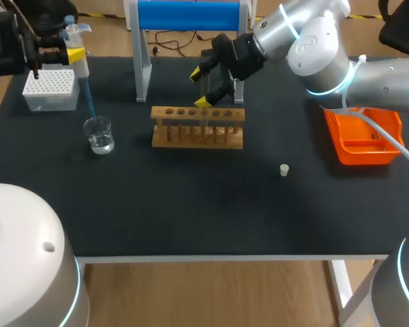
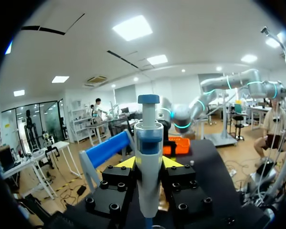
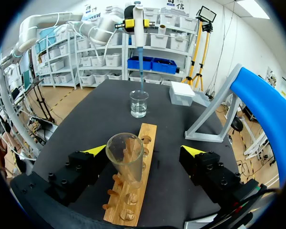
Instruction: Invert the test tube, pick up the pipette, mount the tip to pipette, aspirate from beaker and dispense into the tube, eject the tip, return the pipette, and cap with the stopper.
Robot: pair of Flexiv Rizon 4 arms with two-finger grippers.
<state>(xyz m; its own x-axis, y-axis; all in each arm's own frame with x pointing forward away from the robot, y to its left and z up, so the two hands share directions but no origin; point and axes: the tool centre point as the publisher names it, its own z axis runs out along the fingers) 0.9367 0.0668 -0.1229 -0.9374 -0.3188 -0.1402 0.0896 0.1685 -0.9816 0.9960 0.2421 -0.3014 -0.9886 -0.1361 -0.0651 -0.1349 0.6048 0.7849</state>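
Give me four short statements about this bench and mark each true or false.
1. The left tool is shut on the pipette, whose blue tip points down at the beaker. True.
2. The stopper sits in the mouth of the test tube. False: it lies on the table, apart from the rack, toward the orange tray.
3. The right tool is shut on the test tube. False: its fingers stand open on either side of the tube, which stands mouth up in the rack.
4. The beaker holds clear liquid. True.
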